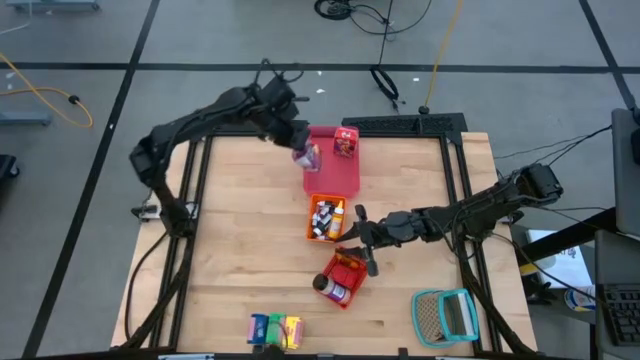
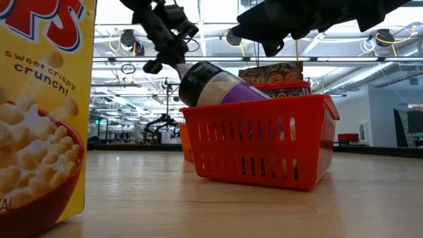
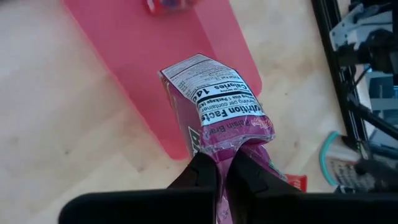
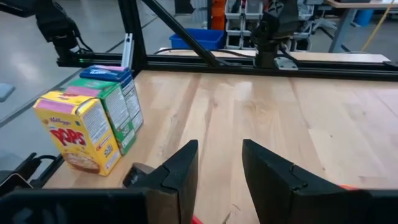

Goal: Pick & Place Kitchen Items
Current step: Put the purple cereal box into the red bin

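Note:
My left gripper (image 1: 298, 148) is shut on a pink-purple carton (image 3: 217, 106) above the near left part of the pink tray (image 1: 335, 182). A small red carton (image 1: 346, 142) stands on the tray's far end. My right gripper (image 4: 219, 165) is open with nothing between its fingers; it hovers between the orange basket (image 1: 325, 217), which holds tiny bottles, and the red basket (image 1: 350, 268). A dark-lidded jar (image 2: 211, 86) leans out of the red basket. Blue, green and yellow cartons (image 1: 275, 327) stand in a row at the near edge. My left gripper pinches the pink-purple carton by one crumpled end (image 3: 227, 152) between its two fingers (image 3: 199, 177). The fingers slant down from the table's far left. The carton sticks out beyond the fingertips, its nutrition label up, lifted clear above the pink tray (image 3: 143, 62).
A teal-framed mesh item (image 1: 445, 315) lies at the near right corner. The yellow carton (image 2: 39, 112) fills the low view's left side. Bare wood lies on the table's left half and between the baskets and the carton row.

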Motion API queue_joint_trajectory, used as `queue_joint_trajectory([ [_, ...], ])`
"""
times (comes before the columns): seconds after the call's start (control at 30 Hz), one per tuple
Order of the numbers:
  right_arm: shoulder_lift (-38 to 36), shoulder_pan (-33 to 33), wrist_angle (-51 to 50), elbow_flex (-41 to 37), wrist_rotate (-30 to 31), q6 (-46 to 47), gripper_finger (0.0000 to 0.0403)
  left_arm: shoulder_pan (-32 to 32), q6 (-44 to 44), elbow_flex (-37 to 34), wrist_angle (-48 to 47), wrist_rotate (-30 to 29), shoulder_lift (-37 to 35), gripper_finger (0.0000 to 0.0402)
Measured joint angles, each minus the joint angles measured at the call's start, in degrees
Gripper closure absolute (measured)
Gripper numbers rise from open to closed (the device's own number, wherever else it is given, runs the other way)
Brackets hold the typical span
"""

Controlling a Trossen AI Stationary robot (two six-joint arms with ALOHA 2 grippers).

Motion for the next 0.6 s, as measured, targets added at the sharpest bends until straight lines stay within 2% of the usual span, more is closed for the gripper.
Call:
queue_joint_trajectory([
  [0.27, 0.0, -0.64, 4.17, -2.78, -0.04, 0.01, 0.0287, 6.22, 3.88, 10.92, -4.66, -0.37, 9.44, 0.0396],
  [0.4, 0.0, -1.61, 7.07, -4.38, -0.04, 0.04, 0.0287, 7.96, 5.27, 12.79, -7.4, -1.12, 13.67, 0.0399],
  [0.6, 0.0, -3.28, 9.08, -6.1, -0.05, 0.09, 0.0287, 9.08, 7.15, 16.23, -7.42, 1.03, 18.4, 0.0396],
])
